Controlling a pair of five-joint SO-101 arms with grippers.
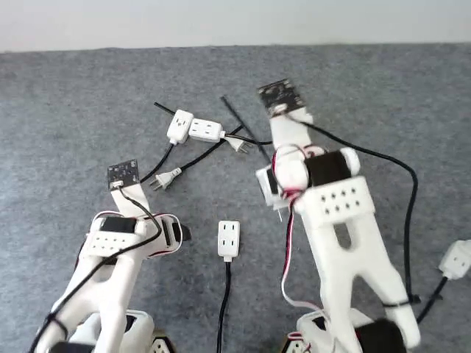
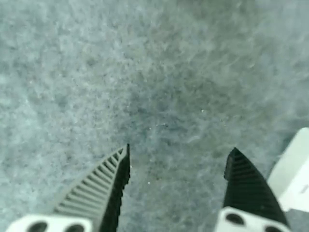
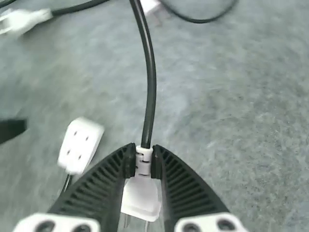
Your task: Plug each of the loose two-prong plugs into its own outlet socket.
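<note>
Plug (image 3: 141, 195), on its black cord (image 3: 149, 82), sits pinched between our right fingers (image 3: 104, 181) toward the table's (image 1: 412, 95) front middle, with a free socket (image 3: 79, 145) just beside. Our left fingers (image 2: 106, 186) hang wide. Next we must line the prongs up with its slots and push.

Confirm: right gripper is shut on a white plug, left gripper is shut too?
Not quite. The left gripper is open, with nothing between its fingers, as the left wrist view shows. The rest holds: the right gripper is shut on a white plug.
</note>
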